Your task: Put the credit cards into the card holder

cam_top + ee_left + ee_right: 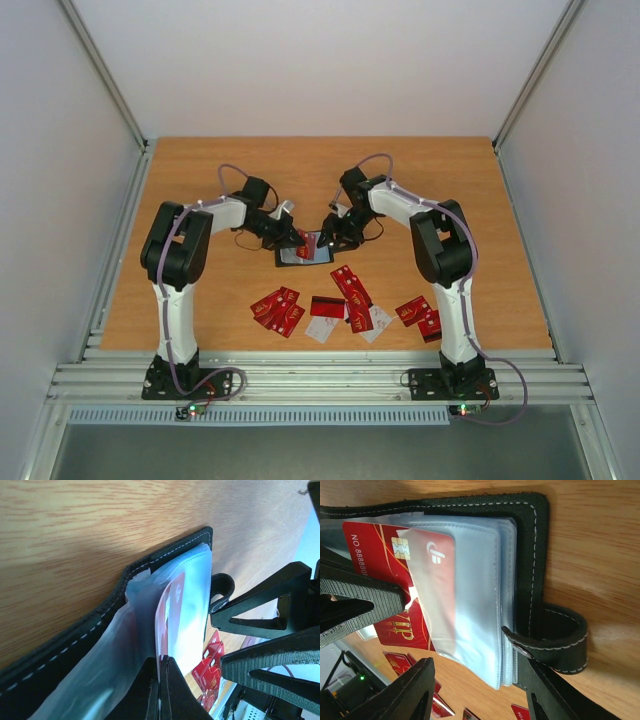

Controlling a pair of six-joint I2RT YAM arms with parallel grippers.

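From the top external view, the step in hand looks like feeding one card into a pocket. The card holder [300, 259] lies open mid-table [200, 180], with the left gripper [297, 240] and right gripper [328, 238] meeting over it. The other credit cards [350, 287] lie loose nearer the arm bases, the nearest almost touching the holder's corner. Neither jaw state nor which pocket is in use can be made out here.

The left wrist view supplies the grip. The left jaws are closed tight on the edge of a red card [170, 605], seen edge-on. Its far end sits inside a clear sleeve [195, 605] of the holder. The right gripper's fingers [260, 622] show just beside the sleeves.

The right wrist view shows depth, which the other views do not. The card's chip end is outside the sleeve mouth, and the rest shows through the plastic, so it is partly seated. The right jaws stand wide apart, gripping nothing, straddling the near sleeve edges by the snap tab [565, 640]. Whether they press on the holder cannot be told.

The next move probably calls for releasing the card where it is.
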